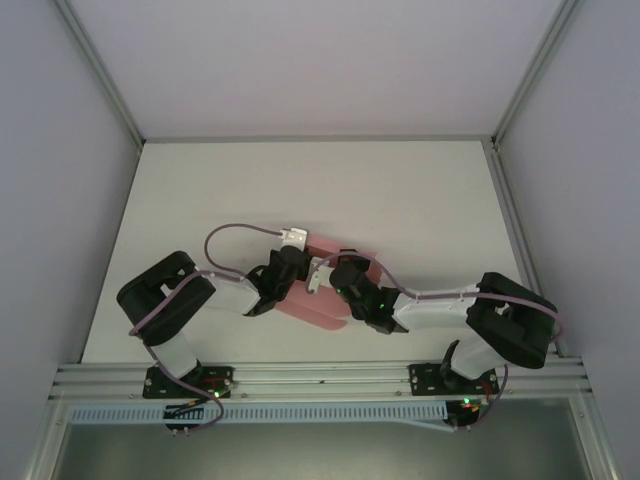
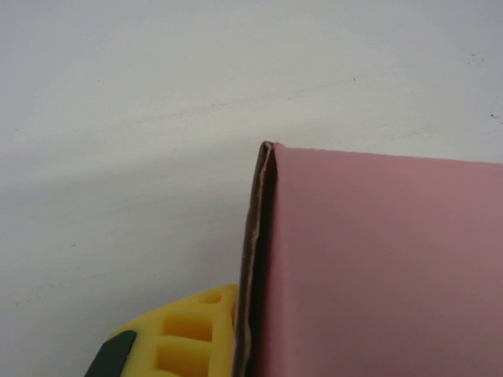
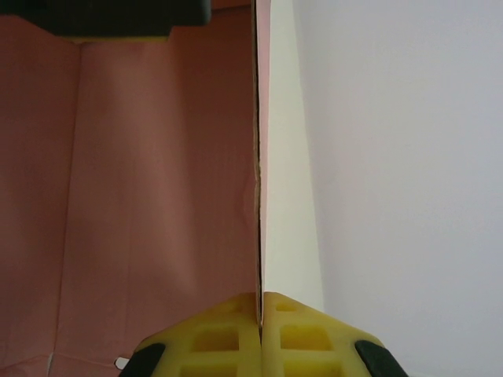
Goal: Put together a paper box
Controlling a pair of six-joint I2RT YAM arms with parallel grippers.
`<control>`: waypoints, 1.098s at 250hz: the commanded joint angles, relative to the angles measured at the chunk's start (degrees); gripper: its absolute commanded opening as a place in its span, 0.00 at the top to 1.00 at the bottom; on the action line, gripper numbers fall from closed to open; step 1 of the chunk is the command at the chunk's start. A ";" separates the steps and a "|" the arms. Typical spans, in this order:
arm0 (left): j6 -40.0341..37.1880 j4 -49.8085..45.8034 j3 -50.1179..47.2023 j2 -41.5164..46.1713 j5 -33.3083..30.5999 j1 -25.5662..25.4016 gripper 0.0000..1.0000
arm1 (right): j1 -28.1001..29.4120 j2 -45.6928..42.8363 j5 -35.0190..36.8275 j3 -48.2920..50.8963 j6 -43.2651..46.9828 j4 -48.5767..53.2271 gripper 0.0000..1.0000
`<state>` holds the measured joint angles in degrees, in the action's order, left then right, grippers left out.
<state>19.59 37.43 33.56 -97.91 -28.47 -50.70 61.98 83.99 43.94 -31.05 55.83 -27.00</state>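
Two arms reach in from the lower left and lower right of the top view, and between them we find the pink box (image 1: 314, 309), half-formed, at the centre of the white desk (image 1: 400, 190). The right pincer (image 3: 259, 318) is closed tight on a raised wall of card. In its wrist view both yellow pads (image 3: 212, 338) meet on the thin edge at bottom centre, with pink panel up the left half of the frame and bare desk on the right. We judge that this hold props the wall upright so the opposite arm can fold against it. The left pincer (image 1: 288, 263) sits just across, at the box's upper-left side. Its wrist view shows one yellow pad (image 2: 189, 338) at the bottom, touching the brown cut edge of a folded panel that spreads over the lower right. The second pad is hidden behind the card, so we cannot tell whether this pincer has clamped the panel or only braces it. The card edges are thin, and the seam in the right wrist view shows a slight kink halfway up. In the top view, open desk lies above the box and to both sides, with the side rails (image 1: 110, 85) well apart from it. The tightest spot is between the two wrists, which crowd near each other over the box.
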 commanded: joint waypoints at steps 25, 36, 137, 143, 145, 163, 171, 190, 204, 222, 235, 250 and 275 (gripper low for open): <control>4.78 -13.89 -0.73 -2.01 -22.33 6.89 1.00 | 0.19 -2.70 4.24 2.13 -1.98 10.66 1.00; 4.84 -15.35 0.06 -2.20 -23.39 6.92 1.00 | 0.15 -2.99 4.42 2.04 -2.28 11.11 1.00; -3.62 -14.28 2.72 11.85 -12.15 -0.41 1.00 | -3.77 -14.56 -8.06 -4.49 -12.41 8.22 0.08; -2.78 -15.74 3.43 12.18 -12.56 -0.53 1.00 | -3.95 -16.73 -10.55 -4.85 -13.49 8.95 0.01; -2.58 -16.14 3.61 12.27 -12.57 -0.56 1.00 | -4.01 -17.45 -11.47 -4.91 -13.89 9.40 0.00; -0.76 -19.15 4.66 13.39 -13.20 -0.64 1.00 | -4.65 -24.12 -17.03 -5.01 -17.36 11.18 0.00; -0.66 -19.58 4.62 14.05 -13.21 -0.72 1.00 | -5.12 -26.76 -18.09 -5.21 -19.38 11.54 0.00; -0.91 -18.77 3.37 16.27 -12.53 -1.22 1.00 | -7.16 -31.57 -17.74 -6.44 -26.28 12.15 0.00; -0.08 -18.62 2.70 18.24 -12.47 -1.58 1.00 | -9.72 -33.53 -17.54 -8.92 -32.79 15.24 0.00; 0.94 -19.50 2.28 20.68 -11.27 -1.73 1.00 | -12.66 -33.74 -18.88 -13.36 -40.45 22.05 0.00; 1.58 -19.75 2.00 22.33 -10.63 -1.92 1.00 | -14.25 -32.62 -19.65 -16.03 -44.63 26.49 0.00; 1.92 -19.67 1.60 23.98 -10.29 -2.03 1.00 | -15.71 -30.72 -19.16 -19.12 -48.56 32.19 0.00; 1.86 -21.28 1.85 25.54 -10.39 -2.07 1.00 | -18.36 -26.58 -22.06 -22.67 -51.94 39.30 0.00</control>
<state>19.59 18.06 35.81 -74.67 -38.37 -52.36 45.95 53.25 25.71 -50.41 14.59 -1.37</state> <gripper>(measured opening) 0.051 0.996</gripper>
